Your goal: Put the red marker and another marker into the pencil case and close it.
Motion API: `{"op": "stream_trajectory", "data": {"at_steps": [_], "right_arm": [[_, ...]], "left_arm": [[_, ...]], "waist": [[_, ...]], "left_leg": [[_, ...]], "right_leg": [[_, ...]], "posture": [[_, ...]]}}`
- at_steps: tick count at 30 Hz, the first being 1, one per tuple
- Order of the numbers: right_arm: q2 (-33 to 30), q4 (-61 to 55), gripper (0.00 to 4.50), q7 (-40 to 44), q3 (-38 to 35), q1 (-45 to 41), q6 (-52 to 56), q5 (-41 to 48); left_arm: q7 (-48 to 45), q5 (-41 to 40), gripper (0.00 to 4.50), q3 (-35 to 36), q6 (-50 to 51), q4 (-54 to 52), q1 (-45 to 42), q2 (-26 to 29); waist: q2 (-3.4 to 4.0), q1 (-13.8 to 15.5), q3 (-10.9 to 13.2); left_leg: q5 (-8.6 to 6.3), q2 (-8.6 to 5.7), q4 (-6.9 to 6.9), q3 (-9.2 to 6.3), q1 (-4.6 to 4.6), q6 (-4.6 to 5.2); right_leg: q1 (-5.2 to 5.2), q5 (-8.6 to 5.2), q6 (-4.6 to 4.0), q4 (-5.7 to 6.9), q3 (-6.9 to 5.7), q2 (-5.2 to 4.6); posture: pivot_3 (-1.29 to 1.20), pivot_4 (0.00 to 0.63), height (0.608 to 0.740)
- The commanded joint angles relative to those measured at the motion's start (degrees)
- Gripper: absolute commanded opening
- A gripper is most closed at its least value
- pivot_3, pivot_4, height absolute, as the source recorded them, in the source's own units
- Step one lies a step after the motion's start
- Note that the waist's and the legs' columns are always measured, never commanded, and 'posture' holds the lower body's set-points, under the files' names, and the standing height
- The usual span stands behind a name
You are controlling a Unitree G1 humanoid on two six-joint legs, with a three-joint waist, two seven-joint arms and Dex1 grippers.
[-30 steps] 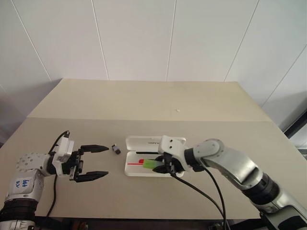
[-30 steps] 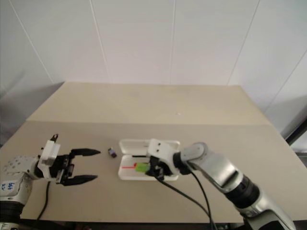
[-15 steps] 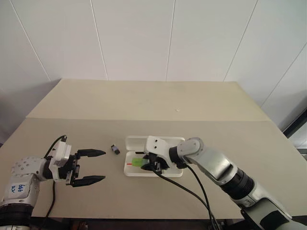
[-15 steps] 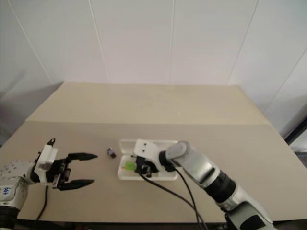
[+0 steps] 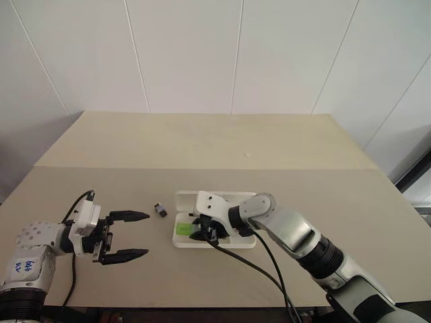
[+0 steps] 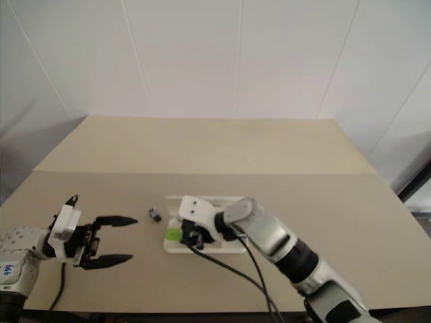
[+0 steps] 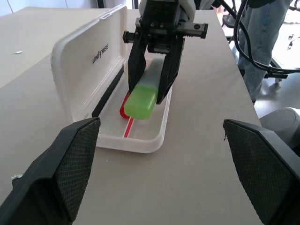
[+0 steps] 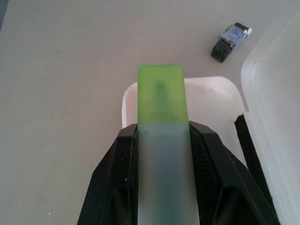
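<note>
On the left, the left gripper (image 5: 132,235) is held with jaws spread wide and empty, a small dark block (image 5: 161,209) lying just beyond. The green marker (image 7: 143,95) is clamped in the right gripper (image 7: 151,89) over the open pencil case (image 7: 93,70), where the red marker (image 7: 124,107) is already lying.

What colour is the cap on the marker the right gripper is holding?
Bright lime green; the cap shows best in the right wrist view.

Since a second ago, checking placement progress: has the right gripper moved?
Yes. The right gripper, shut on the green marker, has moved toward the robot's left along the open pencil case.
</note>
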Motion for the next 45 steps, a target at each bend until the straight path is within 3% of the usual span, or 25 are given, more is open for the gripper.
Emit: {"op": "stream_trajectory", "data": {"at_steps": [1,8,9,15,21,25,34,41,45], "right_arm": [[0.7,0.0,1.87,0.6,0.0,0.1,-1.6,-0.9],[1.7,1.7,1.87,0.6,-0.1,0.0,-2.3,-1.7],[2.0,2.0,2.59,0.5,-0.1,0.0,-2.4,-1.8],[2.5,2.1,4.47,0.9,-0.4,0.3,-2.5,-2.3],[1.2,-2.1,4.47,1.3,-2.2,1.1,0.6,-0.7],[-2.8,-11.2,4.47,2.7,-5.2,4.4,6.2,3.1],[-11.2,-27.8,4.47,4.2,-22.0,12.8,19.7,19.7],[-18.3,-31.6,4.47,6.5,-34.6,22.6,13.6,26.0],[-22.5,-29.5,4.47,8.4,-38.0,27.3,6.5,25.5]], "left_arm": [[0.0,-1.2,4.5,2.0,-0.3,-2.0,0.6,0.6],[0.3,-1.1,4.5,2.0,-0.3,-2.0,0.4,0.6],[0.4,-1.1,4.5,2.0,-0.3,-2.1,0.4,0.6],[0.7,-1.1,4.5,2.0,-0.3,-2.2,0.2,0.5],[1.3,-1.4,4.5,2.1,0.0,-3.3,0.8,0.4],[3.1,-1.7,4.5,3.4,0.3,-5.8,3.2,0.3],[13.4,3.5,4.5,6.4,-0.9,-6.9,5.7,1.3],[26.0,8.8,4.5,4.7,0.0,-6.1,4.3,-2.1],[38.2,12.6,4.5,3.5,6.8,-8.8,3.2,-5.0]], "waist": [[0.0,-0.2,0.0],[0.0,-0.5,0.0],[0.0,-0.5,0.0],[0.0,-0.5,0.0],[0.0,-0.5,0.0],[0.0,-0.4,0.0],[0.0,-0.2,0.0],[0.0,0.3,0.0],[-0.02,0.8,0.0]], "left_leg": [[0.0,0.0,0.0,0.0,0.0,0.0],[0.0,0.0,0.0,-0.01,0.0,0.0],[0.0,0.0,0.0,-0.01,0.0,0.0],[0.0,0.0,0.0,-0.01,0.01,0.0],[0.0,0.0,0.0,-0.02,0.0,0.0],[0.0,0.0,0.0,-0.02,-0.03,-0.01],[-0.02,0.02,0.0,-0.05,0.03,-0.04],[-0.03,0.0,0.0,-0.02,0.05,-0.04],[-0.04,-0.01,0.0,0.0,0.04,-0.02]], "right_leg": [[0.0,0.0,0.0,0.0,0.0,0.0],[-0.02,0.0,0.0,0.04,0.0,0.01],[-0.02,0.0,0.0,0.04,0.0,0.01],[-0.04,-0.01,-0.02,0.11,0.0,0.0],[-0.07,-0.02,-0.04,0.15,0.0,0.0],[-0.08,-0.03,-0.05,0.13,0.0,-0.02],[-0.02,-0.06,-0.09,0.15,0.0,0.0],[0.09,-0.06,-0.06,-0.02,0.0,-0.01],[0.14,-0.01,0.02,-0.15,0.0,-0.01]], "posture": [[0.0,0.15,0.74],[0.0,0.15,0.74],[0.0,0.15,0.74],[0.0,0.15,0.74],[0.0,0.15,0.74],[0.0,0.15,0.74],[0.0,0.15,0.74],[0.0,0.15,0.74],[0.0,0.15,0.74]]}}
